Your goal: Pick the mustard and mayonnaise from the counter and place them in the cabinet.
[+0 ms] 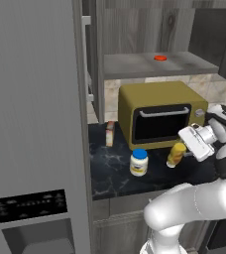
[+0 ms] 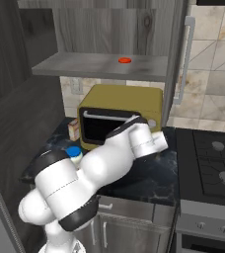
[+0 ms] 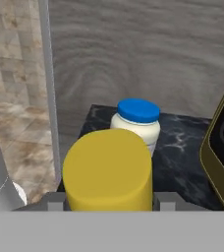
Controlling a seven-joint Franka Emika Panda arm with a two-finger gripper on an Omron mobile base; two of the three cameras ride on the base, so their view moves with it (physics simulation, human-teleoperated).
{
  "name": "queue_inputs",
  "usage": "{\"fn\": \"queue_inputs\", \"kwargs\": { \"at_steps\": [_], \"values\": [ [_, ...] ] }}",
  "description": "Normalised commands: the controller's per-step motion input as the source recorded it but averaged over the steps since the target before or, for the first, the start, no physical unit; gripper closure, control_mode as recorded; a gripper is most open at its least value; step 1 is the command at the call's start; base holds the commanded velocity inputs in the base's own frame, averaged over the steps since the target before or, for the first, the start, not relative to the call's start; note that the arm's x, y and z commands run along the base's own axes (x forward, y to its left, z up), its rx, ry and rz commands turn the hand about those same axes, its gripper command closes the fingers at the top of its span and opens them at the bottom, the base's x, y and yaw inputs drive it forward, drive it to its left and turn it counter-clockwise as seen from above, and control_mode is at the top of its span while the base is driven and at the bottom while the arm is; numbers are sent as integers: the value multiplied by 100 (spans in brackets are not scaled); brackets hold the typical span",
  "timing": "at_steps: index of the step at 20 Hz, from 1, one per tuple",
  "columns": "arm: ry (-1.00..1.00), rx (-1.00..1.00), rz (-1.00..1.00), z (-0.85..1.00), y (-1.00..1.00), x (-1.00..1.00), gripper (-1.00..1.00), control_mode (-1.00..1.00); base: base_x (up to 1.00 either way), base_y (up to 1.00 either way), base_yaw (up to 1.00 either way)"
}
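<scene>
I have the claw [image 1: 184, 152] closed on the mustard [image 1: 176, 155], which is held tilted above the counter [image 1: 110, 173] in front of the toaster oven's [image 1: 159, 113] dark glass door. In the hand view the yellow bottle [image 3: 107, 170] sits large between the two fingers, one grey fingertip [image 3: 54, 199] showing at each side of it. The mayo [image 1: 139, 161] stands on the black slab to the left of the mustard, apart from it, with bare marble between them; in the hand view its blue lid [image 3: 138, 110] rises just beyond the bottle. A small tan box [image 1: 110, 133] stands farther back, near the oven's left front corner. The counter's left edge meets a tall grey fridge side [image 1: 35, 124], so there is little room that way. Above the oven the cabinet [image 1: 157, 63] is open, its flat grey shelf bare except for a red disc [image 1: 160, 58]. In the right base view, a stove [image 2: 213, 168] lies to the right of the counter.
</scene>
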Motion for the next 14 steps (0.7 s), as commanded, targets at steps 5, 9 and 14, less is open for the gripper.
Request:
{"fn": "queue_inputs", "kwargs": {
  "at_steps": [5, 9, 14],
  "values": [
    [0, 0, -2, 10, 45, -7, 100, -100, 0, 0, 0],
    [0, -1, -4, 0, 49, -39, 100, -100, 0, 0, 0],
    [-7, -1, -17, 3, 23, -61, 100, -100, 0, 0, 0]
  ]
}}
